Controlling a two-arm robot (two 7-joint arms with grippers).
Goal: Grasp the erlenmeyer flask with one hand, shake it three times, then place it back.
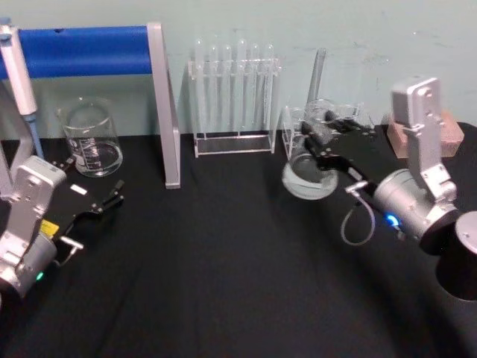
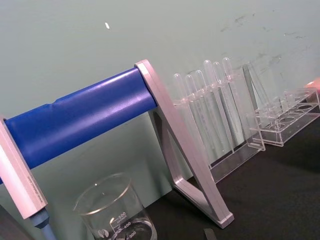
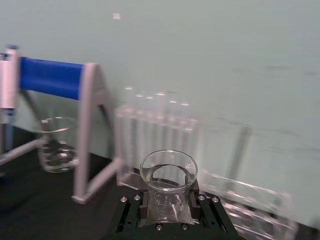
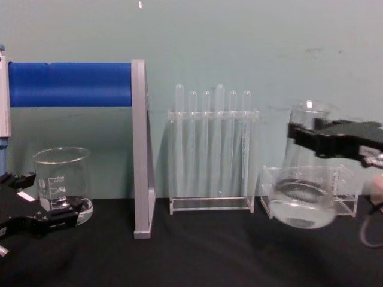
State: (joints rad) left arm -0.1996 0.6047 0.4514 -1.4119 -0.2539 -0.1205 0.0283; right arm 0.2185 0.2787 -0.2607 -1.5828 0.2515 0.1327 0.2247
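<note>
Right now the right gripper (image 4: 311, 136) is clenched on the neck of the erlenmeyer flask (image 4: 301, 205), which hangs to the right of the test tube rack (image 4: 210, 155). The flask is tilted, with its wide base swung toward the rack and its flared rim leaning away. From the right wrist view its open mouth (image 3: 168, 167) sits between the black fingers (image 3: 131, 212). A low clear acrylic holder (image 1: 350, 115) stands just behind the flask, also right of the rack. Well to the rack's left, past the blue-barred stand (image 1: 89, 48), the left gripper (image 1: 97, 198) rests low over the black table (image 1: 223, 283), with its fingers spread and holding nothing. It is in front of a glass beaker (image 1: 92, 142).
</note>
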